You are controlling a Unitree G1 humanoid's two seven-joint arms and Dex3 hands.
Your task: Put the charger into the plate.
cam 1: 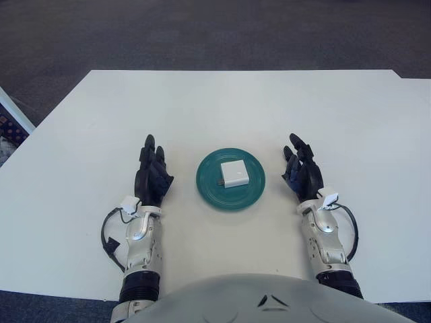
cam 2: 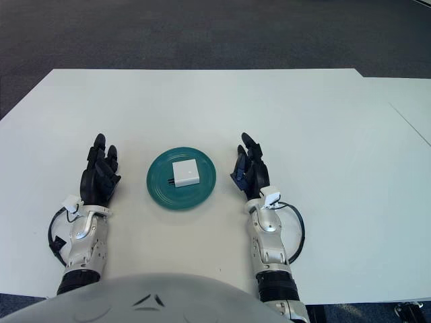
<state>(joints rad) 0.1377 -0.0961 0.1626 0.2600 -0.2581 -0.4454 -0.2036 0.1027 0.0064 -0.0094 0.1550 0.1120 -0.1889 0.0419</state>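
Observation:
A white square charger (cam 1: 235,174) lies flat inside the round teal plate (cam 1: 210,189) at the middle of the white table. My right hand (cam 1: 302,174) is a short way to the right of the plate, apart from it, fingers spread and holding nothing. My left hand (cam 1: 152,177) shows to the left of the plate, also apart from it, fingers extended and empty.
The white table (cam 1: 229,108) stretches wide around the plate, with dark carpet beyond its far edge. A second table edge (cam 2: 411,108) adjoins at the right. A patterned object (cam 1: 8,121) shows at the left border.

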